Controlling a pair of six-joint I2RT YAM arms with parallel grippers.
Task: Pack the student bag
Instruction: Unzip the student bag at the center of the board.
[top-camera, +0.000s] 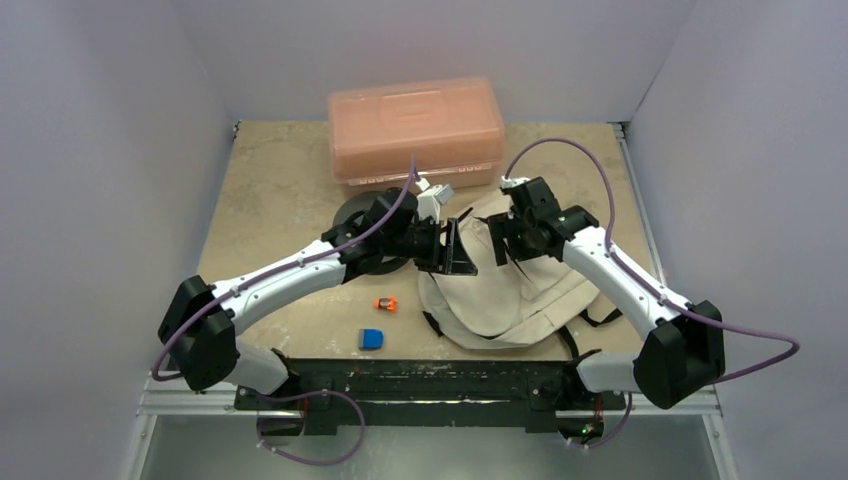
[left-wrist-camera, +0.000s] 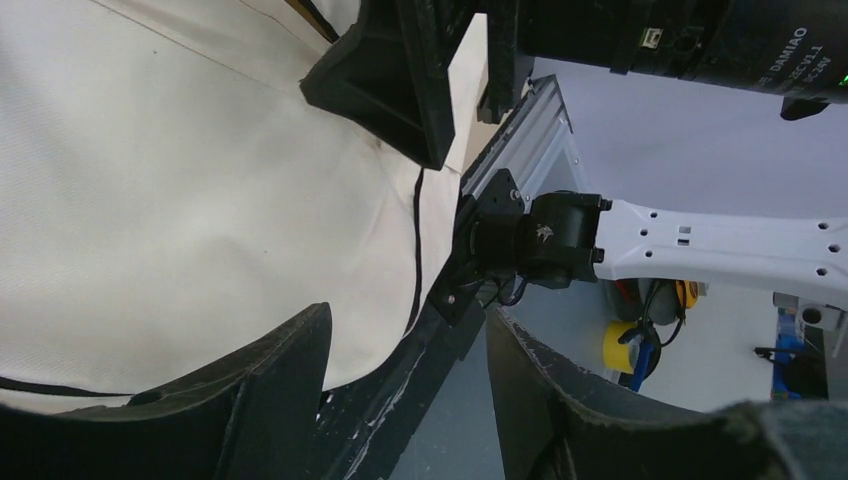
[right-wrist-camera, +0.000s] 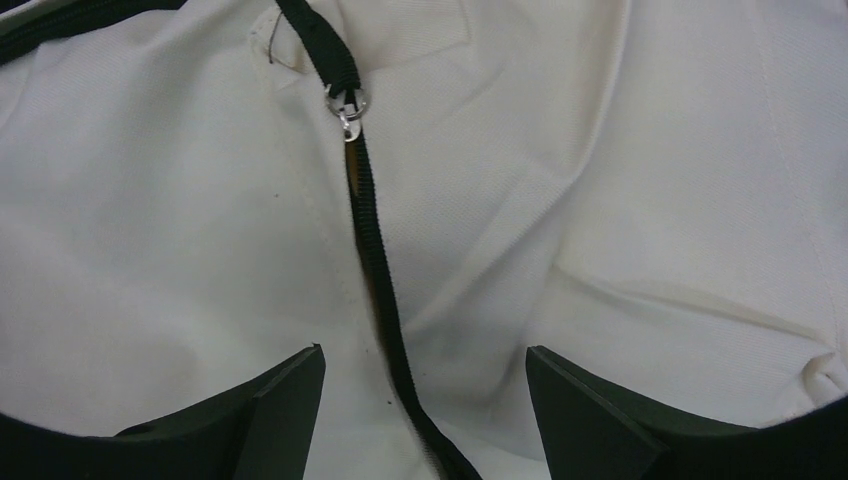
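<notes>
The cream student bag (top-camera: 510, 295) lies flat at the centre right of the table, with black straps at its near edge. My left gripper (top-camera: 458, 245) is open and empty at the bag's upper left edge; in the left wrist view (left-wrist-camera: 408, 320) the bag fabric (left-wrist-camera: 180, 200) lies beside its left finger. My right gripper (top-camera: 497, 238) is open just above the top of the bag. In the right wrist view (right-wrist-camera: 424, 352) its jaws straddle the black zip line (right-wrist-camera: 378, 270), with the metal zip slider (right-wrist-camera: 347, 108) further ahead.
A salmon-pink plastic box (top-camera: 415, 125) stands at the back. A black disc (top-camera: 352, 215) lies partly under my left arm. A small orange object (top-camera: 386, 304) and a small blue object (top-camera: 371, 339) lie left of the bag. White walls enclose the table.
</notes>
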